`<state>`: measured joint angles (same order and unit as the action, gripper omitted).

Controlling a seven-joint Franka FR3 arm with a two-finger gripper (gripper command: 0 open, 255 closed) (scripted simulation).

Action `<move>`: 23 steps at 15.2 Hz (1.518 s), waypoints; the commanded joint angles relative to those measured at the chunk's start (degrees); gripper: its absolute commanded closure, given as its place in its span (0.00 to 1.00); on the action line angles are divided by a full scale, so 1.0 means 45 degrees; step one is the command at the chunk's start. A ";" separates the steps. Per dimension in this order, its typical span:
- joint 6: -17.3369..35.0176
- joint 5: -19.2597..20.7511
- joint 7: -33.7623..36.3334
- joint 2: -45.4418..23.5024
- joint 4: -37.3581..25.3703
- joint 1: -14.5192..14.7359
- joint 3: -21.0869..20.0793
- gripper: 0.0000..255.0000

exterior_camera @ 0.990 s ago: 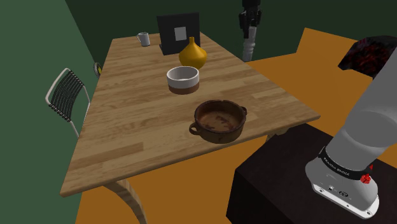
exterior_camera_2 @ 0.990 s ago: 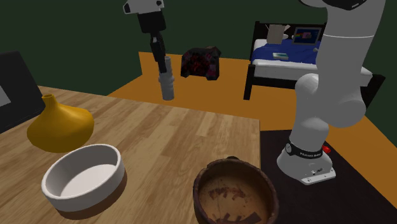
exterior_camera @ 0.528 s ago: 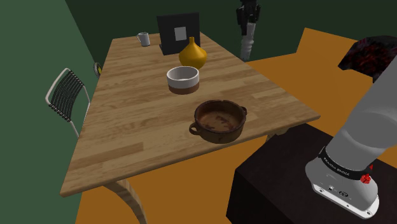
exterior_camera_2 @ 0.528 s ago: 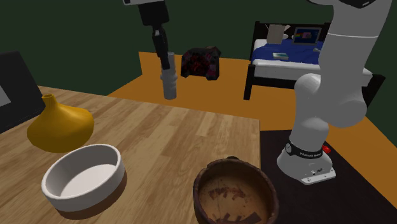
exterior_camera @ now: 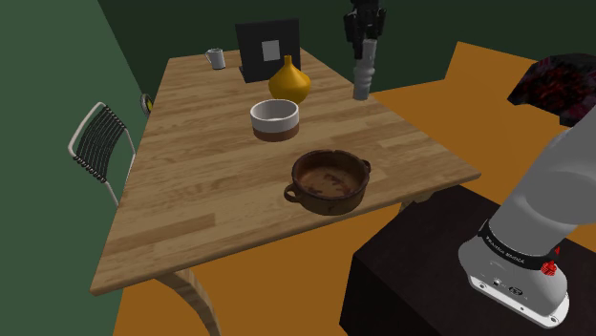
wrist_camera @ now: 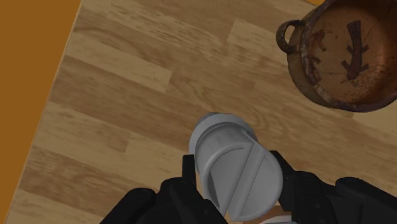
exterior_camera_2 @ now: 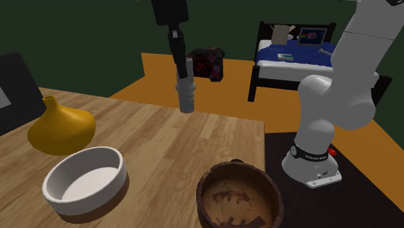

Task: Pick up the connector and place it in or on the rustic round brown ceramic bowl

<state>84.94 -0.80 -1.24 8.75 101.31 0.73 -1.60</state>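
Moved in from past the counter [exterior_camera: 191, 191] edge to over the wood, hand [exterior_camera_2: 180, 61] clamped on grey connector [exterior_camera_2: 186, 94], so carry to brown two-handled bowl [exterior_camera: 329, 179] looks approx halfway.

Near the top of the shoulder view the connector [exterior_camera: 362, 78] is pale grey and the gripper [exterior_camera: 364, 40] black. At that view's middle the bowl [exterior_camera: 329, 181] is mottled brown with dark streaks inside, the table [exterior_camera: 191, 191] pale wood-grain planks, the floor [exterior_camera: 287, 296] orange.
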 commanded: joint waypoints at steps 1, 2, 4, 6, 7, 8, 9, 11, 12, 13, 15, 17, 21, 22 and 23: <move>-0.0177 -0.0151 0.0617 0.0413 0.0230 0.0262 -0.0343 1.00; -0.0214 -0.0230 0.0901 0.0578 0.0351 0.0384 -0.0508 1.00; -0.0290 -0.0400 0.1474 0.0871 0.0550 0.0622 -0.0853 1.00; -0.0369 -0.0581 0.2058 0.1115 0.0689 0.0863 -0.1203 1.00; -0.0409 -0.0676 0.2353 0.1219 0.0737 0.0983 -0.1383 1.00; -0.0449 -0.0771 0.2650 0.1309 0.0770 0.1102 -0.1565 1.00; -0.0488 -0.0868 0.2949 0.1387 0.0789 0.1218 -0.1750 1.00; -0.0565 -0.1063 0.3557 0.1504 0.0785 0.1454 -0.2126 1.00; -0.0602 -0.1160 0.3865 0.1543 0.0762 0.1570 -0.2318 1.00; -0.0637 -0.1255 0.4175 0.1568 0.0724 0.1684 -0.2514 1.00; -0.0705 -0.1439 0.4805 0.1577 0.0607 0.1915 -0.2908 1.00; -0.0766 -0.1609 0.5449 0.1531 0.0433 0.2144 -0.3310 1.00; -0.0283 -0.1743 0.5792 0.1619 0.0958 0.2302 -0.3575 1.00; -0.0112 -0.1754 0.5771 0.1662 0.1172 0.2307 -0.3579 1.00; 0.0059 -0.1766 0.5751 0.1702 0.1383 0.2312 -0.3583 1.00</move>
<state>84.43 -8.67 24.65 16.25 106.64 11.08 -17.66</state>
